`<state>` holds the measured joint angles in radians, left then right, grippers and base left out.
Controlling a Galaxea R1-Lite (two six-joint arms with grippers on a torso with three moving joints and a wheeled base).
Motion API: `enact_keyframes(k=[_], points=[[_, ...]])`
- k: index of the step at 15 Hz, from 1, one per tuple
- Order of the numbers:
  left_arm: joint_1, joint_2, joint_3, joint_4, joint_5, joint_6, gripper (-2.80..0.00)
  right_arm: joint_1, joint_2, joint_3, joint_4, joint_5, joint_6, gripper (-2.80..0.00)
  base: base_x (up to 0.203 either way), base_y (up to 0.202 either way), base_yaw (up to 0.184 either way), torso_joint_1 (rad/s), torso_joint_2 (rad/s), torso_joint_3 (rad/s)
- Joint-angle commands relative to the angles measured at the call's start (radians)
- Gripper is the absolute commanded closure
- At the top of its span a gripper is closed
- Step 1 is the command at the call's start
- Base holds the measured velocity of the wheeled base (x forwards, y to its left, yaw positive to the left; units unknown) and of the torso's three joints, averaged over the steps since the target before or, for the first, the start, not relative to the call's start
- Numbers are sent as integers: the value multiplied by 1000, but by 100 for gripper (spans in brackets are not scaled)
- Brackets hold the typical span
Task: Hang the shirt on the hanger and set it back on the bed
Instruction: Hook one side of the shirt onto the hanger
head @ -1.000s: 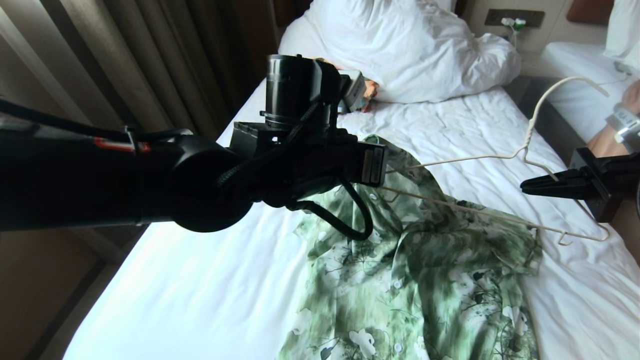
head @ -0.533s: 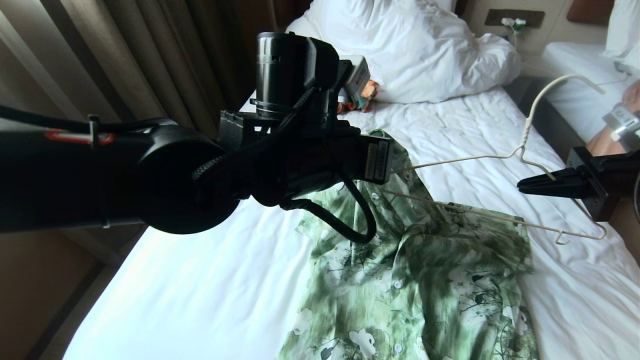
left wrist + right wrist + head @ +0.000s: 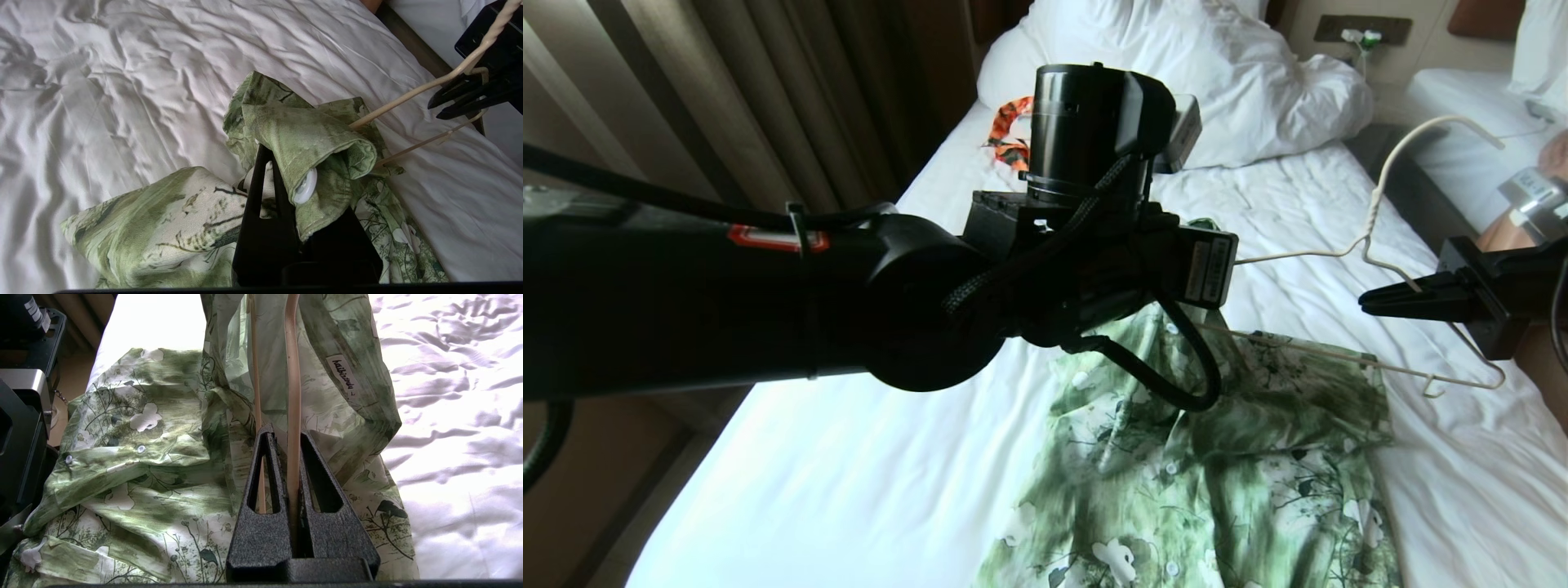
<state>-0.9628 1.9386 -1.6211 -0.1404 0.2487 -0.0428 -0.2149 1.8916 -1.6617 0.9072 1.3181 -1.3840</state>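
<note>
The green and white floral shirt (image 3: 1241, 457) lies crumpled on the bed (image 3: 849, 457). My left arm reaches across the middle of the head view and its wrist hides the fingers there. In the left wrist view my left gripper (image 3: 265, 153) is shut on a folded edge of the shirt (image 3: 310, 139) beside a white button, lifted off the sheet. At the right, my right gripper (image 3: 1368, 304) is shut on the cream hanger (image 3: 1376, 204), held above the bed. The hanger's (image 3: 292, 375) far end runs inside the raised shirt (image 3: 143, 465) fabric, and its wire sits between the right gripper's (image 3: 287, 433) fingers.
A white duvet and pillows (image 3: 1217, 73) are heaped at the head of the bed, with an orange patterned garment (image 3: 1011, 131) beside them. Curtains (image 3: 727, 106) hang along the left. A person's arm is at the right edge, by a second bed (image 3: 1470, 106).
My left arm has swung right toward the hanger, carrying the gripped shirt edge with it and uncovering the orange garment. The right gripper and hanger have barely shifted.
</note>
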Motion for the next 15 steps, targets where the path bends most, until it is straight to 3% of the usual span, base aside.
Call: enact_keyframes(k=[1,8,15], points=[[-25,23,-3,-5,1,-2,0,0,20,5,4,9,-9,0,0,0,0,0,0,0],[-92,63,-58,-24,0,-35,0,90,21,88,0,85,-24,0,0,0,0,0,0,0],[-198,19,9,-31,35,-62,0,172,55,105,-36,136,-21,0,0,0,0,0,0,0]])
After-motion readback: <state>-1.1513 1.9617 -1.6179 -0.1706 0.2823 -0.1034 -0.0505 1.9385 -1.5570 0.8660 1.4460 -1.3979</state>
